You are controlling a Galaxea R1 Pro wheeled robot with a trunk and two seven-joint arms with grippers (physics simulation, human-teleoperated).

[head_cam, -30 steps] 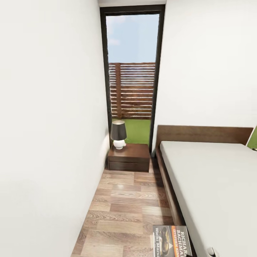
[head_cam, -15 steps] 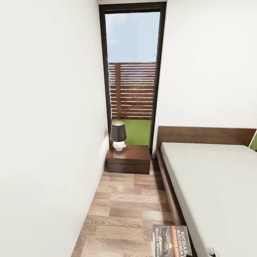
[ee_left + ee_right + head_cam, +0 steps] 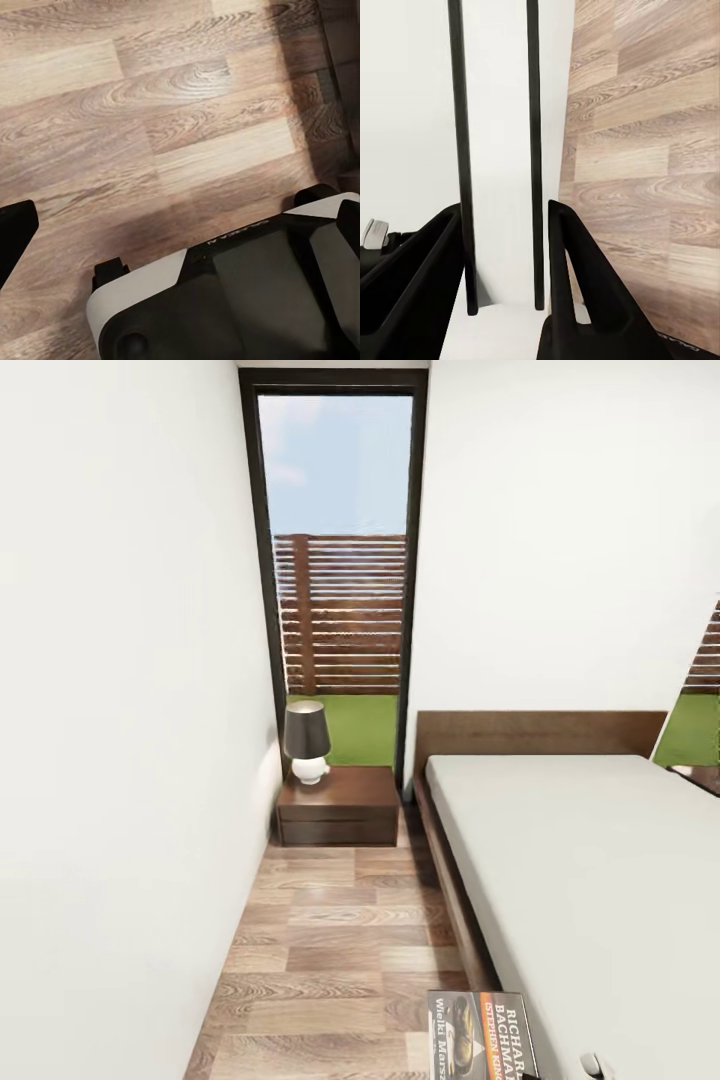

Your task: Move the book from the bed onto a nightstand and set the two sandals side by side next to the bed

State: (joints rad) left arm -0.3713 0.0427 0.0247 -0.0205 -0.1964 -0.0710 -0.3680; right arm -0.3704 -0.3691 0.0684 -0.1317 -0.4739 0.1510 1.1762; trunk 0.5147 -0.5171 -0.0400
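Note:
The book (image 3: 482,1035) hangs at the bottom of the head view, over the wood floor beside the bed's (image 3: 580,860) dark frame. In the right wrist view it shows edge-on as a white strip between two thin black lines (image 3: 501,150). My right gripper (image 3: 502,214) is shut on it, one black finger on each side. The nightstand (image 3: 345,795) stands at the far end of the aisle, between the wall and the headboard. My left gripper (image 3: 180,225) is open over the floor, just above my own base. The sandals are out of view.
A dark-shaded lamp (image 3: 306,740) stands on the left of the nightstand top. A white wall (image 3: 110,760) closes the aisle's left side. A tall black-framed window (image 3: 340,560) rises behind the nightstand. Wood-plank floor (image 3: 330,940) runs between wall and bed.
The whole head view has shifted, so the camera moved: nightstand, window and bed now sit further left and slightly nearer. The book keeps its place at the frame's bottom.

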